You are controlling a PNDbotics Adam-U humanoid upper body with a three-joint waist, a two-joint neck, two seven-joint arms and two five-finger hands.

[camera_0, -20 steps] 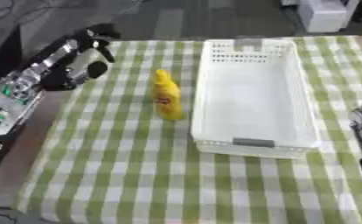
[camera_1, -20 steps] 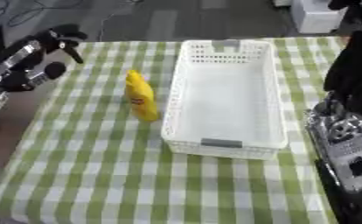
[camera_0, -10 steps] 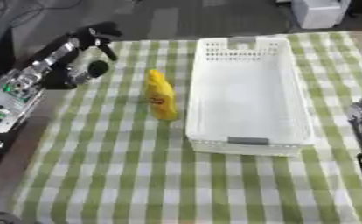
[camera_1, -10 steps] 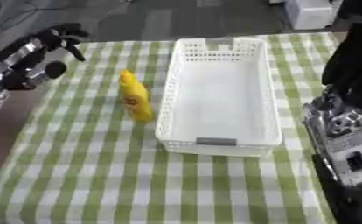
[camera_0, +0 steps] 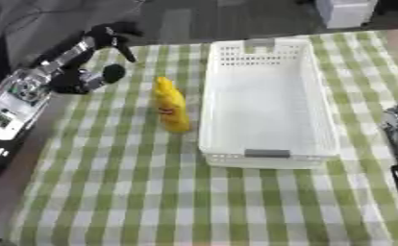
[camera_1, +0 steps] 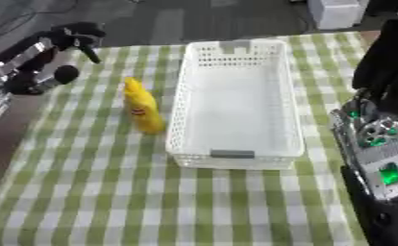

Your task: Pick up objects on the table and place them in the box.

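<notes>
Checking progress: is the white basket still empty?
Empty: the white basket shows only bare floor; the yellow bottle stands outside it.

Checked table (camera_0: 110,192): yellow bottle (camera_0: 172,104), white box (camera_0: 267,101)

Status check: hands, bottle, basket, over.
Left hand open, holding nothing, at table's far-left edge. Right hand at table's right edge. Yellow plastic squeeze bottle upright beside white perforated plastic basket. Nothing in between.

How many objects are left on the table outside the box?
1: a yellow bottle standing on the cloth just left of the white box, apart from it. The box looks empty; nothing seems hidden.
</notes>
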